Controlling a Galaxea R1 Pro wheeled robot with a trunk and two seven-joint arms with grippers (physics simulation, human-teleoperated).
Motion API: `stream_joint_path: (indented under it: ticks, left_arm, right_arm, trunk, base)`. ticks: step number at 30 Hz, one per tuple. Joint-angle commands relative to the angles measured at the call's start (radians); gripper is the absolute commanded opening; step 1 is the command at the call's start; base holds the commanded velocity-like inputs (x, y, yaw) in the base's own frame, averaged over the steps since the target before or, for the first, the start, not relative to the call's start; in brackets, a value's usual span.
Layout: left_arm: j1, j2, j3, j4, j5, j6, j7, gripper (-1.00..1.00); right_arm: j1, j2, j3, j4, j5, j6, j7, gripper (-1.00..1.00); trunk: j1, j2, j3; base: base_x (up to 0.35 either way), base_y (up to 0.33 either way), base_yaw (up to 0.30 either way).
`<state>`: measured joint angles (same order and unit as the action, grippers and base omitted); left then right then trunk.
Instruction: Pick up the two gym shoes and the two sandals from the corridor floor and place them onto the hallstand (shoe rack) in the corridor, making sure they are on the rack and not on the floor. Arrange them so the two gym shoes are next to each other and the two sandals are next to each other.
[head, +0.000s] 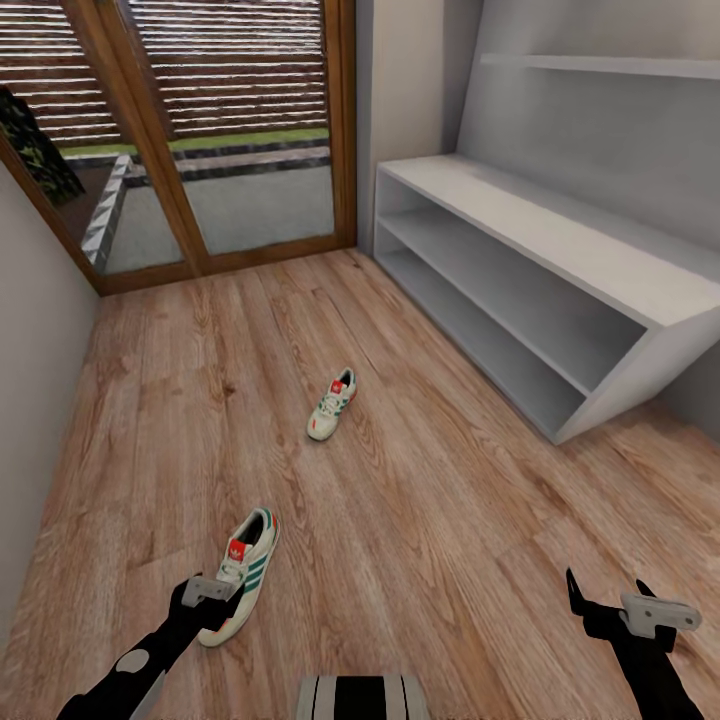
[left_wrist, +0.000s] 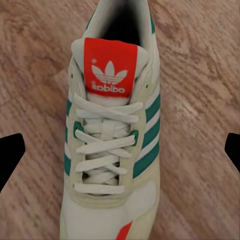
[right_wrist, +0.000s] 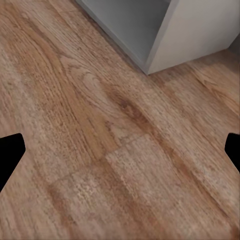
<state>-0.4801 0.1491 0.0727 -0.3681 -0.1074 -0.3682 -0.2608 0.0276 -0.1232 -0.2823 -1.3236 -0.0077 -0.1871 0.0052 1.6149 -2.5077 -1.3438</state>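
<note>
Head view: the left tool (head: 213, 598) hangs spread wide over the near sneaker (head: 243, 573) on the wooden floor (head: 420, 520), fingers either side, not grasping. A second sneaker (head: 332, 404) lies farther off. Right tool (head: 618, 603) is spread, empty, near the shoe rack (head: 560, 260).

black arms (head: 130, 670), grey wrist plates (head: 658, 610), black-and-white striped trunk (head: 362, 697).

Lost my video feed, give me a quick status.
Left claw open, poised over near gym shoe. Right claw open over bare floor. Second gym shoe lying mid-corridor; hallstand shelves bare. Path clear.
</note>
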Motion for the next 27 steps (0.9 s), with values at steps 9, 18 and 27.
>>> stream_joint_path:
  ticks: [9,18,27]
  left_arm:
    - [0.000,0.000,0.000,0.000,0.001,0.000,0.000,1.00]
    - [0.000,0.002,0.001,0.000,0.001,0.000,0.000,1.00]
    - [0.000,0.002,0.001,0.000,0.001,-0.010,0.000,1.00]
  right_arm:
    - [0.000,0.000,0.000,0.000,0.000,0.000,0.000,1.00]
    - [0.000,-0.001,0.000,0.000,0.000,0.000,-0.001,1.00]
    - [0.000,-0.001,0.000,0.001,0.000,0.000,-0.001,1.00]
  trunk:
    - [0.000,0.000,-0.014]
    - [0.000,0.000,-0.025]
    - [0.000,0.000,-0.028]
  base:
    - [0.000,0.000,0.000]
    - [0.000,0.000,0.000]
    - [0.000,0.000,0.000]
